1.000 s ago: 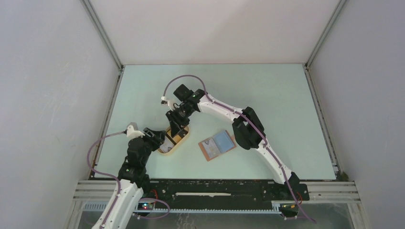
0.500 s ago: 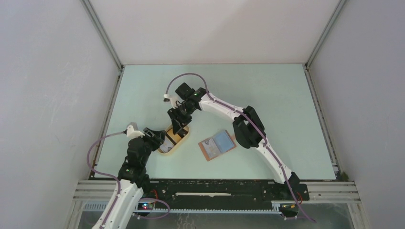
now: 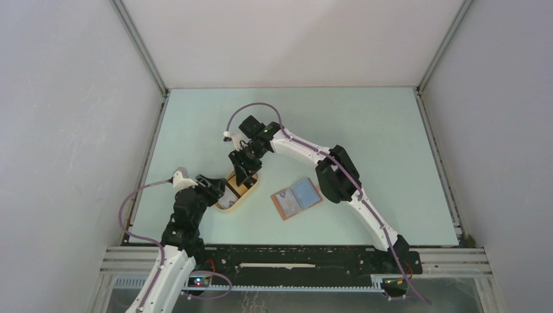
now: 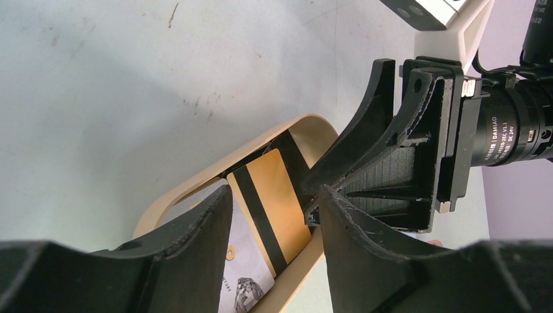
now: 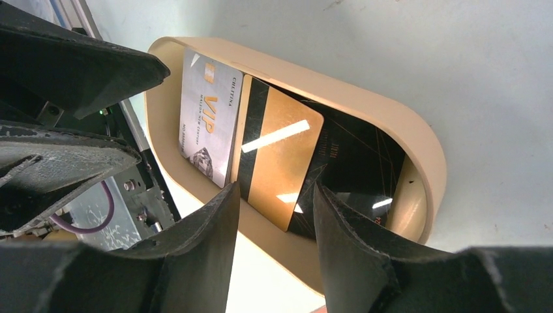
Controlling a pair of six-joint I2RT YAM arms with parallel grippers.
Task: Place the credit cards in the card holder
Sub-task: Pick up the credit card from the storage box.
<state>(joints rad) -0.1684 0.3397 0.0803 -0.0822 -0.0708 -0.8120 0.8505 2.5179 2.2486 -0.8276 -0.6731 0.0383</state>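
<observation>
Three credit cards lie overlapping in a pale tan oval tray [image 5: 417, 140]: a white VIP card [image 5: 207, 124], a gold card [image 5: 279, 160] with a black stripe, and a black card [image 5: 355, 169]. My right gripper [image 5: 277, 212] hangs open just above the tray's near rim, nothing between its fingers. Over the tray's other end my left gripper [image 4: 275, 218] is open too, the gold card [image 4: 277, 199] showing through its gap. The two grippers face each other closely. The card holder [image 3: 297, 197] lies open on the table, to the right of the tray [image 3: 229, 208].
The table is pale green with white walls on three sides. A black rail runs along its near edge. The right arm [image 3: 326, 163] arches over the table from the right, above the card holder.
My right gripper has lowered slightly toward the tray and its jaws have widened a little. The left arm, cards and card holder have not moved.
</observation>
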